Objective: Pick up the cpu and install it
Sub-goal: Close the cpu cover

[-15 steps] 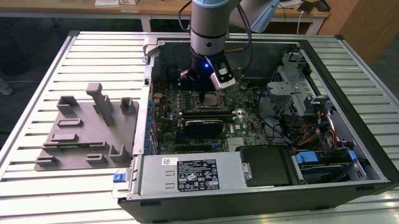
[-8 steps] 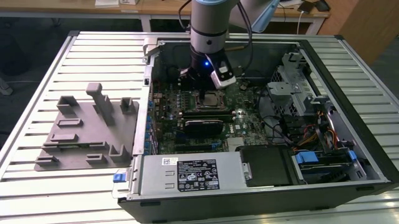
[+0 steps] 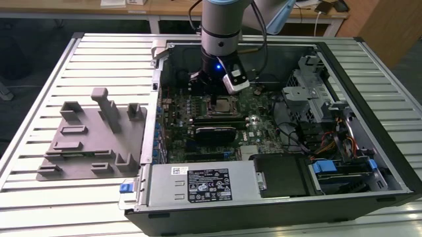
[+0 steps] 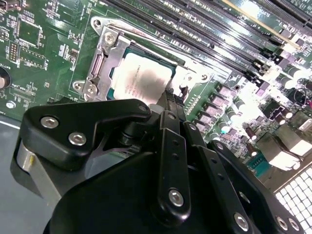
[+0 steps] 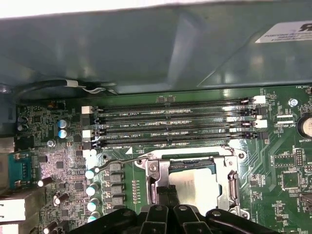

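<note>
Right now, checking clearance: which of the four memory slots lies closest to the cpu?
The slot bordering the socket frame, beside the cpu; the other three lie beyond it.

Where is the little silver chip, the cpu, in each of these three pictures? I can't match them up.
Exterior view: the cpu lies on the green board inside the open computer case, right under the arm.
Second wrist view: the cpu lies just beyond the black hand.
First wrist view: the cpu lies between the hand and the long memory slots.
Shared landmark: the metal socket frame around it.
</note>
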Controlling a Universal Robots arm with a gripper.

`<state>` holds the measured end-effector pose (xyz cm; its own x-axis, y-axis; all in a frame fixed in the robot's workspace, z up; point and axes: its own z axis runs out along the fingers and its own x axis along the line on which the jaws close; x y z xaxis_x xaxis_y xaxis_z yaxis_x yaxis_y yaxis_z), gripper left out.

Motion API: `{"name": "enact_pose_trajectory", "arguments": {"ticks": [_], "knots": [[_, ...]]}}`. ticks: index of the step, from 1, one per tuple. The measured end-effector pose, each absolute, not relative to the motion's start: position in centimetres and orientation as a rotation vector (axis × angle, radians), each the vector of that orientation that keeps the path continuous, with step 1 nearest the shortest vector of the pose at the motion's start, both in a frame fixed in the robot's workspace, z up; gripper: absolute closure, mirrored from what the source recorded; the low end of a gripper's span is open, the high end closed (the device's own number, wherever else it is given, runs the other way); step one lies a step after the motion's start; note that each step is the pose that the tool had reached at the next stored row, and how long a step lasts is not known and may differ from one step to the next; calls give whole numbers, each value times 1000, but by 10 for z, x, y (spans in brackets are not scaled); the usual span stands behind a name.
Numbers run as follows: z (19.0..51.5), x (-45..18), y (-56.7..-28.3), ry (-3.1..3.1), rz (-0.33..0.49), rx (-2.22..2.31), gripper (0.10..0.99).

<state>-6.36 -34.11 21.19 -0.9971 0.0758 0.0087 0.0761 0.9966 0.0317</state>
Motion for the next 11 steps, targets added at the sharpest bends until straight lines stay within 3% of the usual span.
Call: {"name": "enact_pose_trajectory", "arguments": {"ticks": [11], "knots": [[225, -64, -341, -3132, -51, -119, 980]]}}
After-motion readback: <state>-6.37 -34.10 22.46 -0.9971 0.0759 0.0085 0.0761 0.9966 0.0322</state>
